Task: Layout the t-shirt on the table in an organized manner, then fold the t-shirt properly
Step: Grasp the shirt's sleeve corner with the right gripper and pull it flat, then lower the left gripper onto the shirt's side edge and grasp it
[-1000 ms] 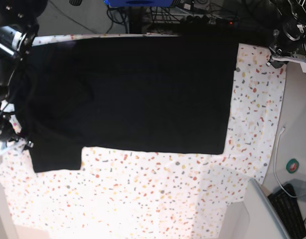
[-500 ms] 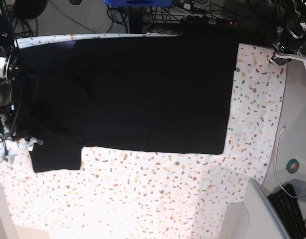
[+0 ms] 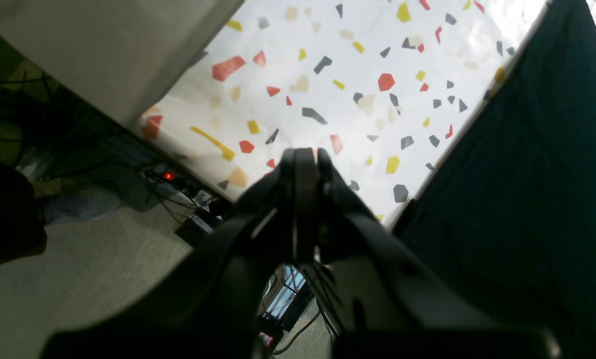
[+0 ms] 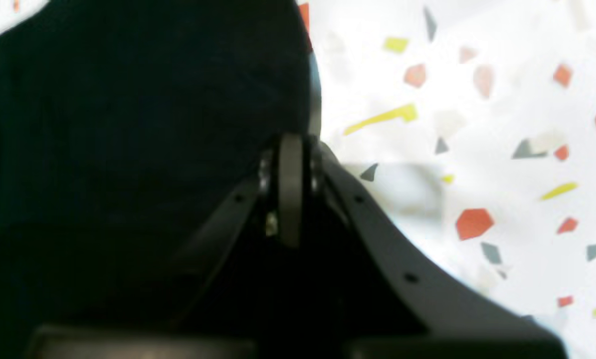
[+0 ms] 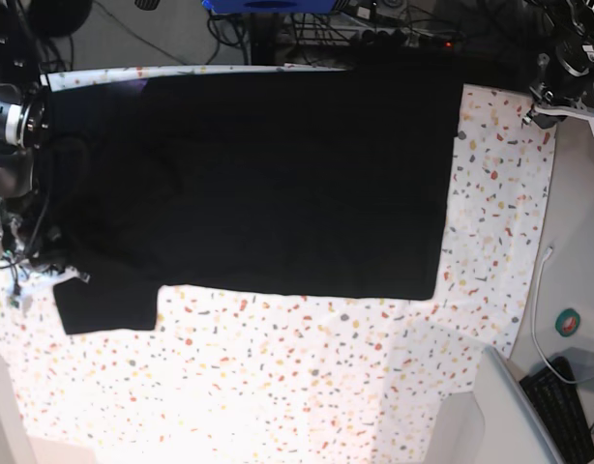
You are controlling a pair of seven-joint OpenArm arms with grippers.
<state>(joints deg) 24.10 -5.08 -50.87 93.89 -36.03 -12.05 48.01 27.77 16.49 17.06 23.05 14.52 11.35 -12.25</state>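
my right claw (image 4: 292, 149) pressed together at t-shirt (image 5: 268, 174) sleeve edge, grip unclear | my left claw (image 3: 302, 157) pressed together, empty, above worktop (image 5: 307, 387) corner

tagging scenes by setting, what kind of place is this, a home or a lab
Most likely a robotics lab or workshop, not a home. A black t-shirt lies on a terrazzo-speckled table, tangled cables run along the far edge, and a keyboard sits on a side surface.
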